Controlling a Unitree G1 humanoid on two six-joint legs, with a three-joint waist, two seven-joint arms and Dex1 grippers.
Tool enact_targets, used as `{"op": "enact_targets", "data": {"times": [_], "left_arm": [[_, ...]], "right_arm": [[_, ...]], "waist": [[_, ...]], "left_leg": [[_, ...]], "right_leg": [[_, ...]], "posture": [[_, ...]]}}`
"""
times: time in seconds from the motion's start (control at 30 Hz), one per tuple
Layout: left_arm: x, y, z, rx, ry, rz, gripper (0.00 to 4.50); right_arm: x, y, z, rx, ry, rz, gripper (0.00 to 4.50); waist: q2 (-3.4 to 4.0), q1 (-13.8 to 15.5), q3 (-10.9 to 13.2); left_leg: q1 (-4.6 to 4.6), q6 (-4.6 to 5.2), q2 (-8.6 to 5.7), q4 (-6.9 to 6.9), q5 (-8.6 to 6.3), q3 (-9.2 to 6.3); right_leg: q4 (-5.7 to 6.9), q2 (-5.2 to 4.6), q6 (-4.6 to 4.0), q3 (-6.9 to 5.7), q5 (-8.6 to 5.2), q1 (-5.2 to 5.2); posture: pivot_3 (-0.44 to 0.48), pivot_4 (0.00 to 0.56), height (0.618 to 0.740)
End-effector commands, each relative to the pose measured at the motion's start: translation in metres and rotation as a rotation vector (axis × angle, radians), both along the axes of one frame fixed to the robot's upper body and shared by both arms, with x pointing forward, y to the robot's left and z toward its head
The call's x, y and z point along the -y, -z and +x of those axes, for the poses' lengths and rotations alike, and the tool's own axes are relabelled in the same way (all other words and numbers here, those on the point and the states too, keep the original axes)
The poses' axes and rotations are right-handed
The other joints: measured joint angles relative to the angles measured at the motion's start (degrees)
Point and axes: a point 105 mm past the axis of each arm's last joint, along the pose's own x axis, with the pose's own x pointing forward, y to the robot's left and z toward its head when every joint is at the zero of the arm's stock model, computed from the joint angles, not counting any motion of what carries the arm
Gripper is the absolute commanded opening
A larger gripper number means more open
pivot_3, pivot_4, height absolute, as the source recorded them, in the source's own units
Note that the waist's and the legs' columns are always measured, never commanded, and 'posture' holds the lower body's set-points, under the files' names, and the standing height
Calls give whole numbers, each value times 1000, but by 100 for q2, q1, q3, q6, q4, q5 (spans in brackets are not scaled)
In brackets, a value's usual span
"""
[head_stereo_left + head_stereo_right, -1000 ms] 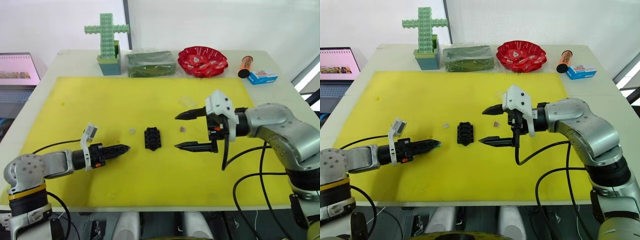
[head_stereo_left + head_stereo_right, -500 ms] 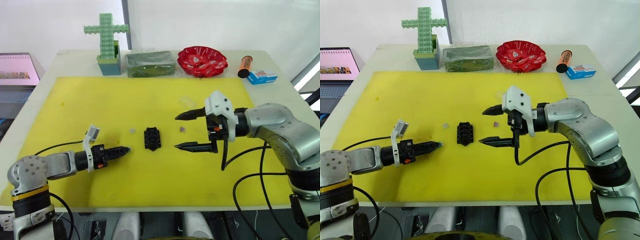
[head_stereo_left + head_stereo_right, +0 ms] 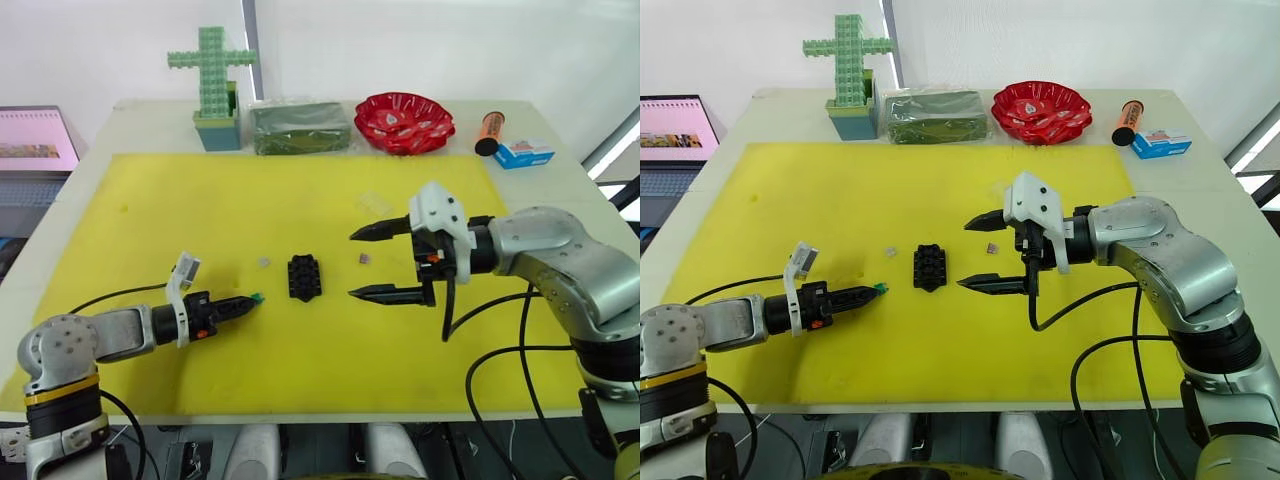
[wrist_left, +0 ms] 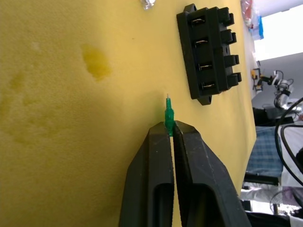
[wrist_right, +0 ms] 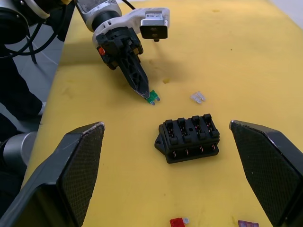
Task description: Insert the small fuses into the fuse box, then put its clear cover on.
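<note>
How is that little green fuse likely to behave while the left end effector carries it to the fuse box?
The green fuse looks stiff and very light, held only by its edge in the left end effector, so it could pivot or slip. Its thin prongs may bend if pushed off-line into the fuse box.

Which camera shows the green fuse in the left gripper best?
The left wrist view: the green fuse sits edge-on, pinched at the left gripper tips. The right wrist view shows its face; both eye views show a speck.
</note>
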Motion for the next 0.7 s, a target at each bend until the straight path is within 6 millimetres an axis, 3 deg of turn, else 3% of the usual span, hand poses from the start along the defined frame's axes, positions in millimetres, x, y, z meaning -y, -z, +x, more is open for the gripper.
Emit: {"op": "enact_targets", "data": {"times": [0.03,0.3,0.4,0.53,0.7], "left_arm": [[-6,3,0,2,-16,39,66],[-9,3,1,4,-17,41,25],[-10,-10,1,50,30,34,25],[-5,-55,-16,259,297,65,25],[-14,-68,-25,353,580,197,25]], "right_arm": [[-2,-6,-5,46,-22,-12,4500],[-2,-5,-5,46,-19,-13,4500],[-2,-5,-5,46,-21,-13,4500],[-3,-3,-6,44,-32,-19,4500],[-4,-1,-9,40,-63,-34,4500]], "waist": [[0,0,0],[0,-1,0],[0,-10,0],[-3,-33,2],[8,-3,4]], "left_leg": [[0,0,0,0,0,0],[1,0,0,-1,0,0],[1,0,0,-2,0,0],[-4,0,2,-7,0,2],[-6,-2,1,-13,0,15]], "right_leg": [[0,0,0,0,0,0],[0,0,-1,0,0,0],[-1,2,-2,0,-1,-1],[-3,5,-19,-1,-10,-10],[-20,0,-30,-1,-14,-10]], "posture": [[0,150,740],[0,150,740],[0,150,740],[0,150,740],[0,150,740]]}}
